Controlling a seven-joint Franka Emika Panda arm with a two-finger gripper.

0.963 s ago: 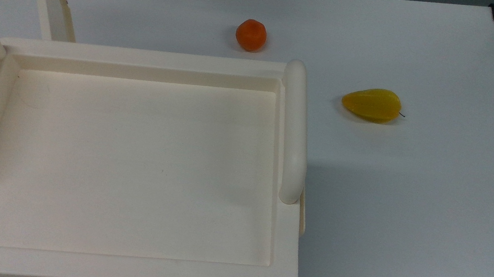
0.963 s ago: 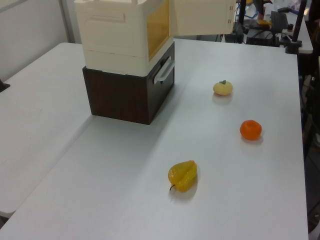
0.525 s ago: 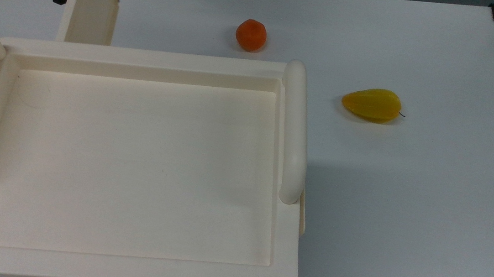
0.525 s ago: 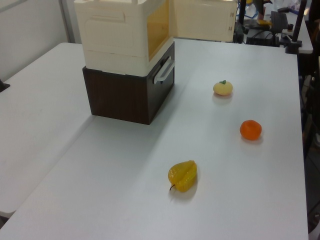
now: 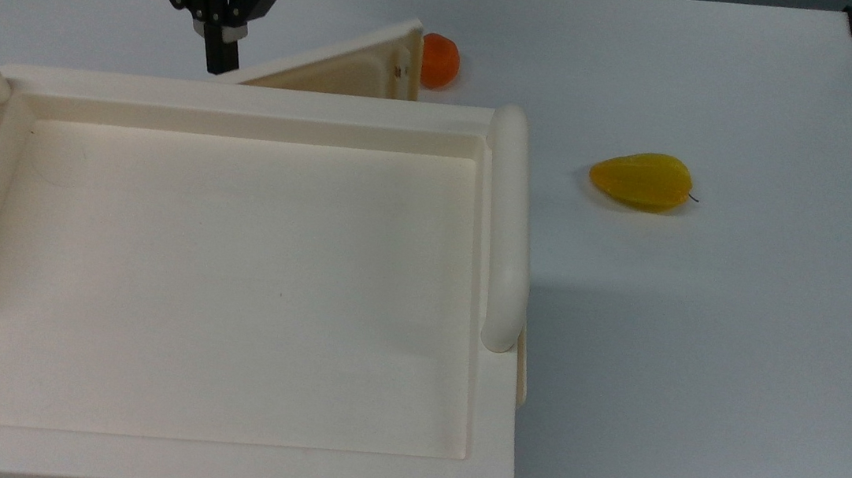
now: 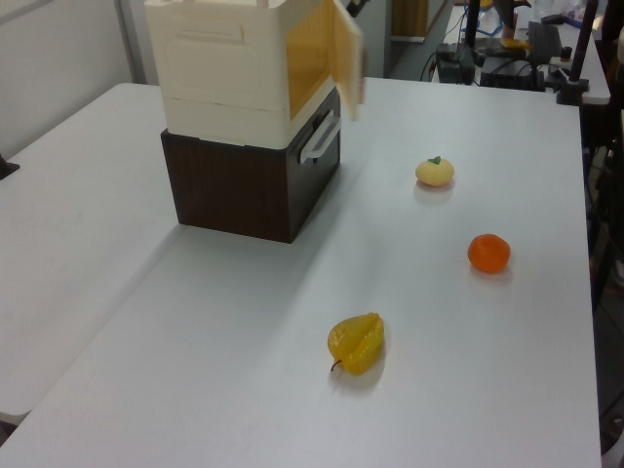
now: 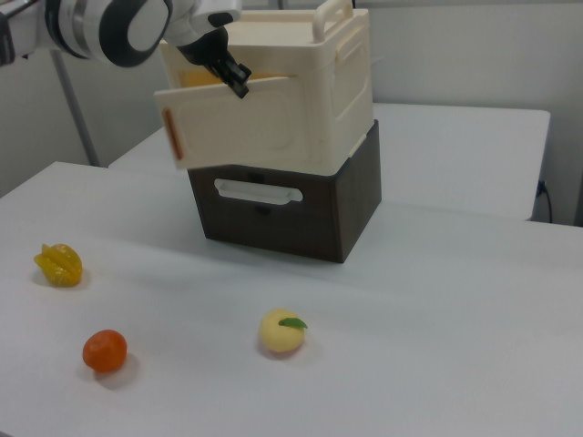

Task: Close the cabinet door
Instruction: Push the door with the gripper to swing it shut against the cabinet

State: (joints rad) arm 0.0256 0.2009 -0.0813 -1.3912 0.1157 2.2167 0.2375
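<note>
The cream cabinet point(image 5: 231, 282) stands on a dark brown base; it also shows in the left view point(image 6: 229, 68) and the right view point(image 7: 319, 55). Its cabinet door point(image 5: 341, 64) is ajar, slanting away from the front with its free edge toward the top view's right. In the left view the cabinet door point(image 6: 346, 49) shows nearly edge-on, and in the right view the cabinet door point(image 7: 246, 123) hangs partly open. My black gripper point(image 5: 219, 63) is shut, its tip against the door's outer face near the top edge, as the right view shows the gripper point(image 7: 239, 86).
The brown base point(image 7: 282, 205) has a drawer with a pale handle. On the white table point(image 5: 700, 339) lie an orange point(image 5: 442, 60) just past the door's free edge, a yellow starfruit point(image 5: 642, 181), and a peach point(image 6: 435, 172). Equipment stands beyond the table's far edge.
The door has swung from standing wide open to a shallow angle near the cabinet front. The gripper has moved toward the top view's right, following the door's outer face.
</note>
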